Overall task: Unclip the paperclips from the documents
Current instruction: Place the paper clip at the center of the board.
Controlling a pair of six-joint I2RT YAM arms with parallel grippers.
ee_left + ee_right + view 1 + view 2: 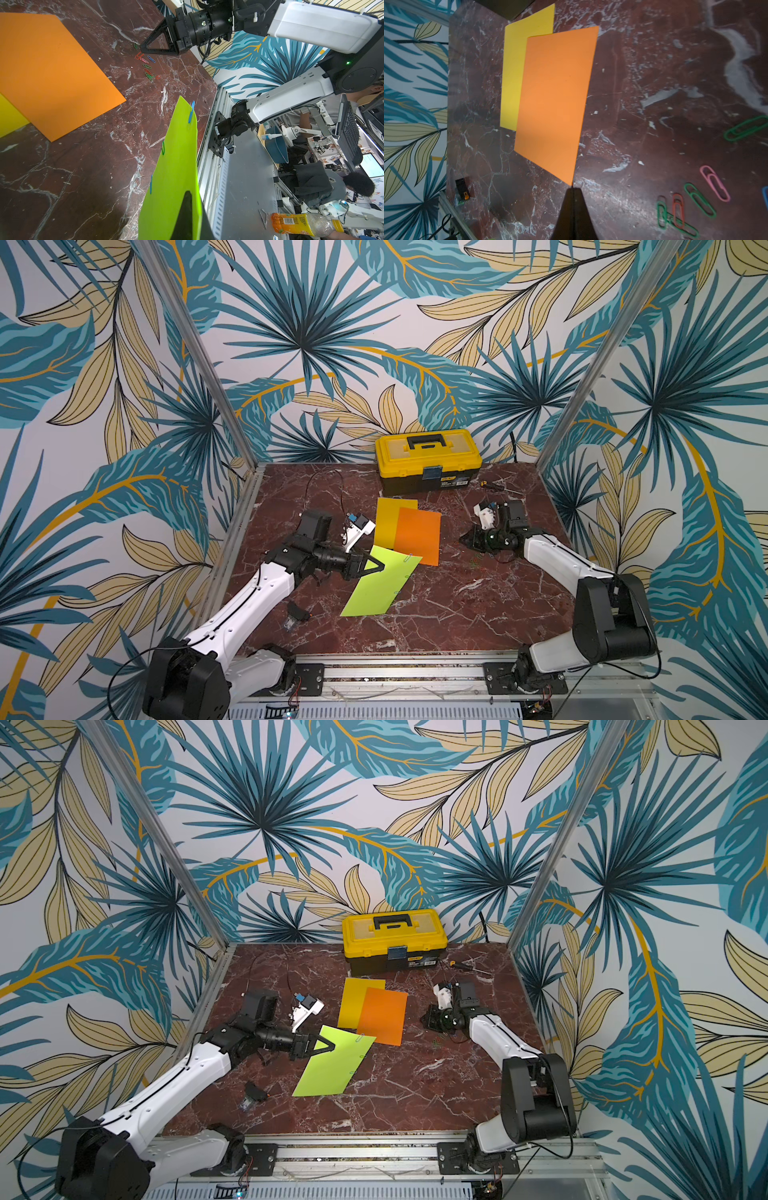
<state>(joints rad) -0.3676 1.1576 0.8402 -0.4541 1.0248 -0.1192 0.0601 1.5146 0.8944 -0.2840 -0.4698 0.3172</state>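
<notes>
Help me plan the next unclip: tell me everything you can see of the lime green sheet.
The lime green sheet is a plain, thin, paper-like rectangle. The left gripper is shut on one edge near a corner, and that side looks tilted up from the marble table. Three paperclips sit on its edges: two blue, one green. Its far corner overlaps the orange sheet.

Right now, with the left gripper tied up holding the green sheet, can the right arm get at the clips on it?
Probably yes: the clips face the right gripper, with only the flat orange sheet and table between. Its jaws are shut.
</notes>
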